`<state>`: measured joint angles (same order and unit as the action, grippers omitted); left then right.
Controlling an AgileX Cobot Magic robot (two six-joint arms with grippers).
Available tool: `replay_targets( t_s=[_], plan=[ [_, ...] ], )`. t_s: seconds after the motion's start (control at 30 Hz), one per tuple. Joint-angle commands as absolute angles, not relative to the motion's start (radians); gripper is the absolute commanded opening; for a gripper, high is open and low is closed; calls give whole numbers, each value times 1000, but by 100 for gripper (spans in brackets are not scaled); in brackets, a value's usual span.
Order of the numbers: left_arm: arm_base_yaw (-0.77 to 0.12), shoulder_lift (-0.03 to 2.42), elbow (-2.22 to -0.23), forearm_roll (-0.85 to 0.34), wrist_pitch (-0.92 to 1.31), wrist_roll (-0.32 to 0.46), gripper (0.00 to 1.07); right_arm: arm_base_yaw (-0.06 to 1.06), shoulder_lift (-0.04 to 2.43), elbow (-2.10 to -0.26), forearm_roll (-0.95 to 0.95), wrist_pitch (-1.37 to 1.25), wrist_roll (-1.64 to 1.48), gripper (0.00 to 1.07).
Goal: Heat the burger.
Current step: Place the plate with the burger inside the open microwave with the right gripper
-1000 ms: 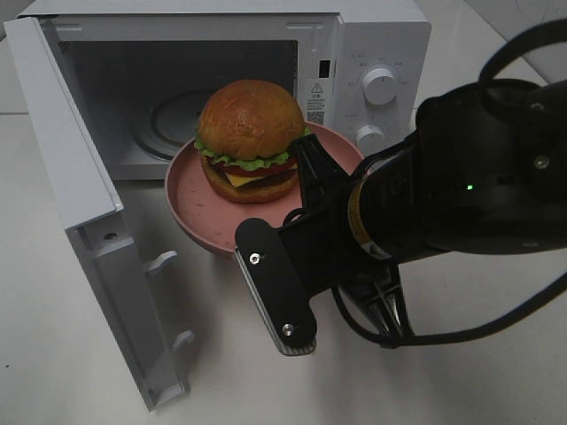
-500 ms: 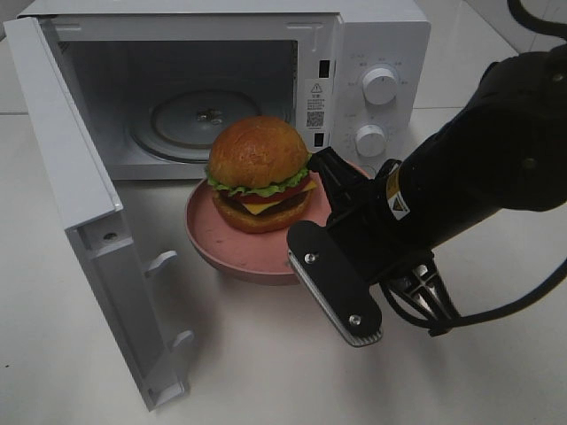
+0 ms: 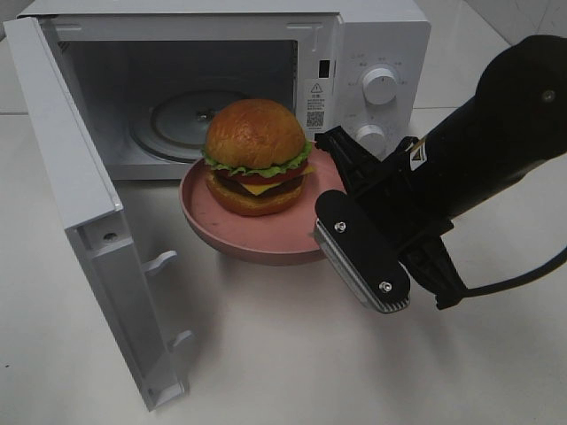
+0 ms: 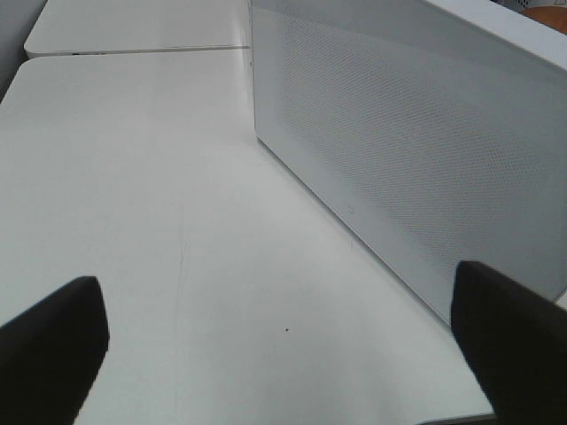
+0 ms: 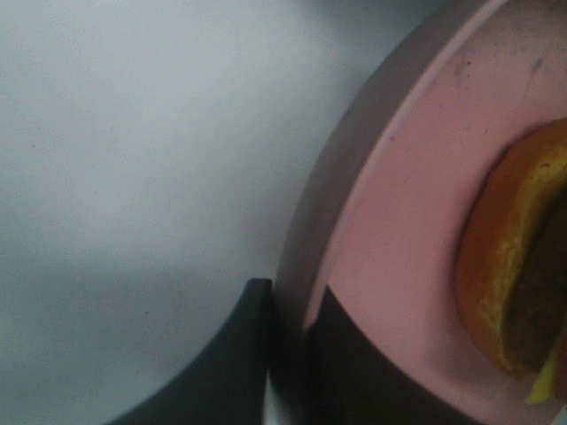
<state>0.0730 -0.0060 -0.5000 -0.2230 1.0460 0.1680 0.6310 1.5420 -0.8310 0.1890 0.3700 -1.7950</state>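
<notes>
Now the right end effector, pinched narrow on the rim of the pink plate, is holding the burger in front of the open microwave, likely needing a level push onto the turntable, while the left end effector is hanging wide open.

Glossy burger, matt pink plate, smooth white microwave
The bun shines like lacquer; the plate's rim, pinched in the right gripper's matt black fingers, looks dull speckled plastic.
</notes>
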Motion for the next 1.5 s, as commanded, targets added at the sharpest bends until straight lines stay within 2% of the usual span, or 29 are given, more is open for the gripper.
replay_targets(
  t_s=[0.03, 0.73, 1.37, 1.5],
  plan=[
    [71, -25, -497, -224, 1041, 164, 100, 627, 1524, -845, 209, 319, -1827, 0],
    [71, -25, -497, -224, 1041, 164, 100, 644, 1605, -912, 219, 248, -1827, 0],
    [71, -25, -497, -224, 1041, 164, 100, 667, 1794, -1130, 215, 247, -1812, 0],
    [71, -25, -497, -224, 1041, 164, 100, 667, 1837, -1179, 164, 247, -1768, 0]
  ],
)
